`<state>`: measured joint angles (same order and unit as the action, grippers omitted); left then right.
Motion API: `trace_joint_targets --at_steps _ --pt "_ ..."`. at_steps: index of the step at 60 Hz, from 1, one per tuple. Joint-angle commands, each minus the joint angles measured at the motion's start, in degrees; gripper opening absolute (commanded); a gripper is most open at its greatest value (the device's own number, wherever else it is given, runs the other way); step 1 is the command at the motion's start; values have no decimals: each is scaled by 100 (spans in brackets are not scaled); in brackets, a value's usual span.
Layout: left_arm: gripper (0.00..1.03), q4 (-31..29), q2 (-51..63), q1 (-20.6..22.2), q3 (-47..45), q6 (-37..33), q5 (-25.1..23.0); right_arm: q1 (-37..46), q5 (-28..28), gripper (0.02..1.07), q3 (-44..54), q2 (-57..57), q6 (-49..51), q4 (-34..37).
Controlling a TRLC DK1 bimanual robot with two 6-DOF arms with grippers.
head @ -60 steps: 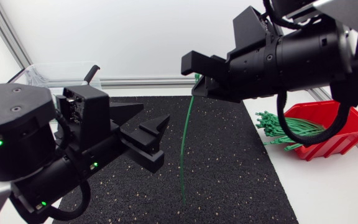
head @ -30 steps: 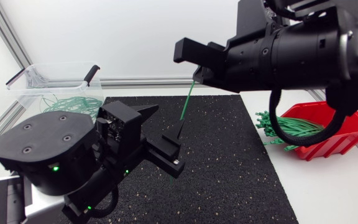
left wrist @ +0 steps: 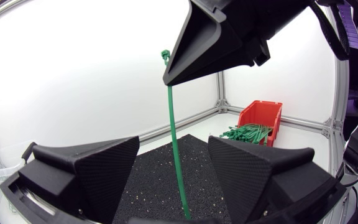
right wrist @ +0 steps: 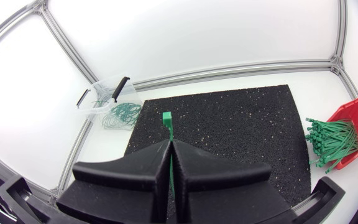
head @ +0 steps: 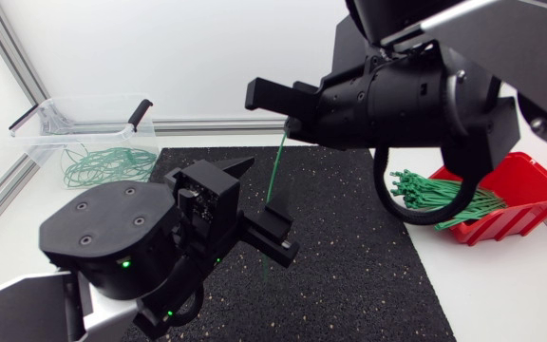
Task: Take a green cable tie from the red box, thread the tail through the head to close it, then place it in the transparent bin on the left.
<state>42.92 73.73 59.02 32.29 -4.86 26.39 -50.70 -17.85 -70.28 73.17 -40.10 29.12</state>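
Your right gripper (head: 278, 114) clenched on upright green cable tie (head: 272, 176), tail between spread fingers of your left gripper (head: 254, 204), black speckled mat (head: 349, 247) below both, white table (head: 501, 294), red box (head: 530, 190) beside right gripper, transparent bin (head: 46, 133) beyond left

Mat (head: 349, 218) sat mid-table. Bin (head: 41, 123) was behind its far left corner, with looped ties (head: 103, 163) inside. Box (head: 530, 190) was off the mat's right edge, and a bundle of ties (head: 435, 195) stuck out of it toward the mat. Over the mat, our right gripper (right wrist: 168, 144) pinched a cable tie (head: 273, 171) just below its head. The tail hung between the spread fingers of our left gripper (left wrist: 173, 162) below, touching neither.
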Motion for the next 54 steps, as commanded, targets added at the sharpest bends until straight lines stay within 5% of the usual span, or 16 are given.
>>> trace_joint_targets --at_steps 1,16,23,54 --pt "77 217 220 39 84 -155 121 -98 -131 8 102 119 -148 -126" --pt "76 692 396 -31 102 -182 428 -195 -325 8 120 189 -209 -109" --pt "59 1131 440 -49 49 -331 490 -195 -360 8 129 207 -227 -82" --pt "46 1377 765 -102 137 -595 569 -309 -580 8 155 268 -244 -74"
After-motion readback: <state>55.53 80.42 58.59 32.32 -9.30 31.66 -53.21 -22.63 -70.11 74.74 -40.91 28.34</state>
